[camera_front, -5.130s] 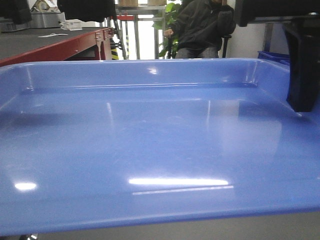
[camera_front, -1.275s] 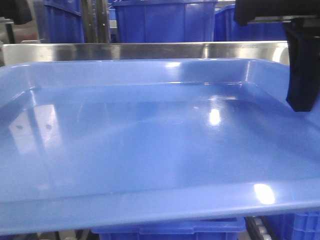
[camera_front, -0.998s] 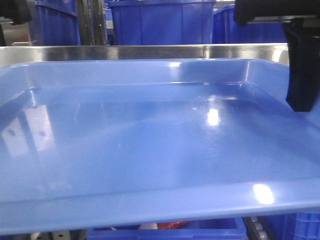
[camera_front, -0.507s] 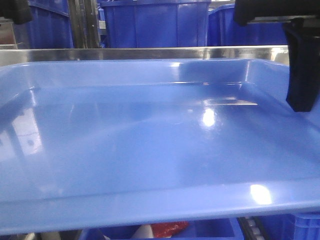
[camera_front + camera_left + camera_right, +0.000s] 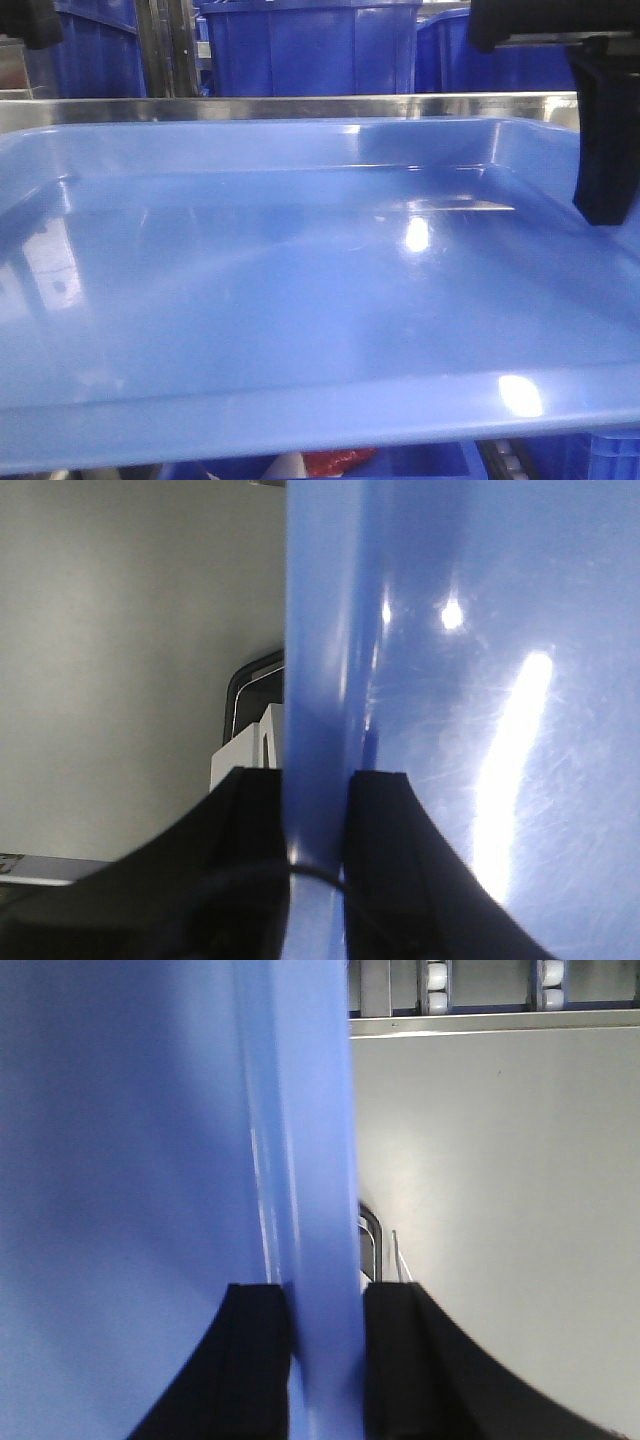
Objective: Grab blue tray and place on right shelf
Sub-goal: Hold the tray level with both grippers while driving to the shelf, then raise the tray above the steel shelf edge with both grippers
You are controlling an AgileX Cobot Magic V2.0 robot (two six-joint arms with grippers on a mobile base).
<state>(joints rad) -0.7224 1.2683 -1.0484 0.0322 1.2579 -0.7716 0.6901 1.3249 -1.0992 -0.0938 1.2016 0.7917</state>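
Front view: I see the blue tray (image 5: 300, 280) filling the frame, its far rim in front of the shelf (image 5: 300, 107) lip. Left wrist: my left gripper (image 5: 315, 810) pinches the tray's side rim between both fingers. Right wrist: my right gripper (image 5: 325, 1310) pinches the opposite rim the same way

A shiny steel shelf (image 5: 300, 107) runs across the front view — only its broad, reflective front lip shows. Dark-blue storage bins (image 5: 310, 45) rise just behind the lip, beside grey metal uprights (image 5: 165, 45) — whether they stand on this shelf cannot be told.
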